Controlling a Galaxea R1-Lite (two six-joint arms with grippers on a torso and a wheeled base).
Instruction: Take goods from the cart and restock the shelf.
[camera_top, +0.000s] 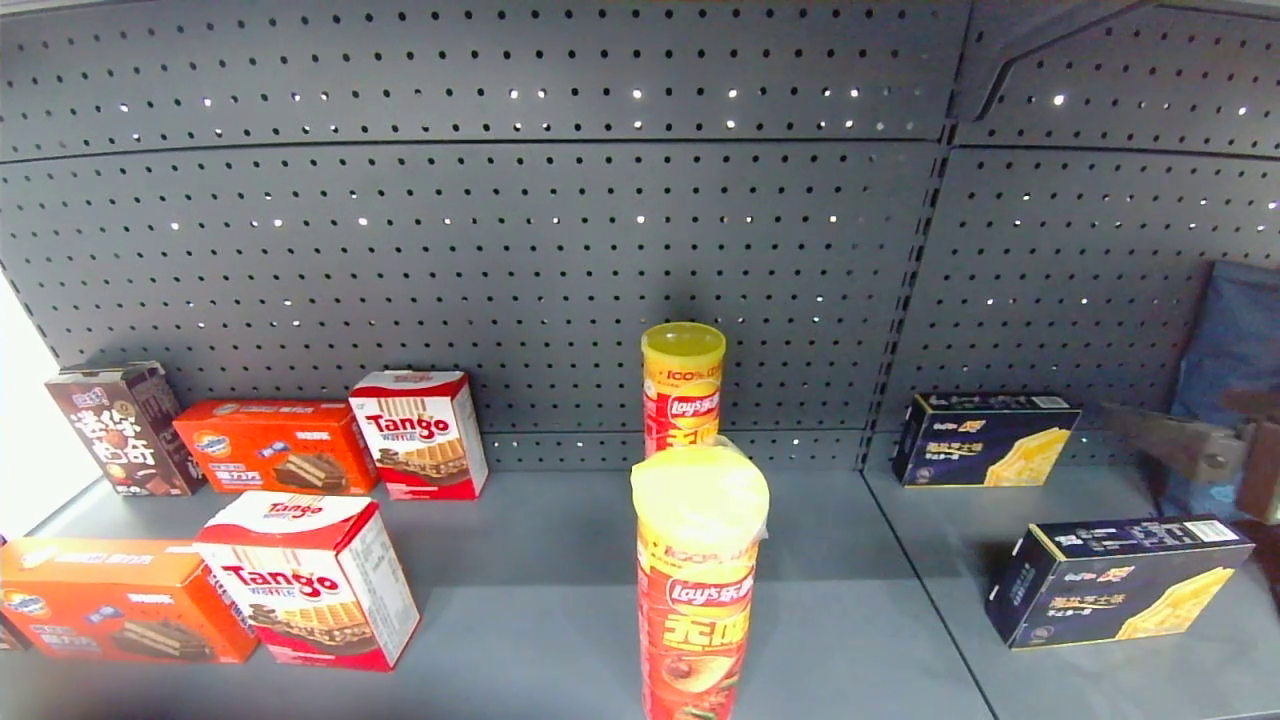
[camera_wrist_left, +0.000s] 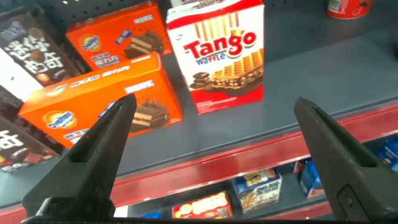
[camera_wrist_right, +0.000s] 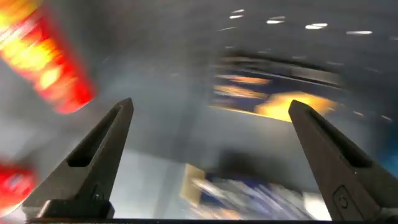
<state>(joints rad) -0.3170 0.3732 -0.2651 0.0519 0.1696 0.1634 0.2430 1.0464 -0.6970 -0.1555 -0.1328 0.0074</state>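
Tango box (camera_wrist_left: 219, 56) sits just beyond your wide-spread left gripper (camera_wrist_left: 214, 101); right gripper (camera_wrist_right: 211, 104), equally wide, faces perhaps a blue box (camera_wrist_right: 273, 87).

On the shelf (camera_top: 560, 600): two red chip cans (camera_top: 683, 390), two white wafer boxes (camera_top: 420, 435), two orange boxes (camera_top: 270, 445), two dark blue boxes (camera_top: 985, 440), two brown boxes (camera_top: 120, 430).
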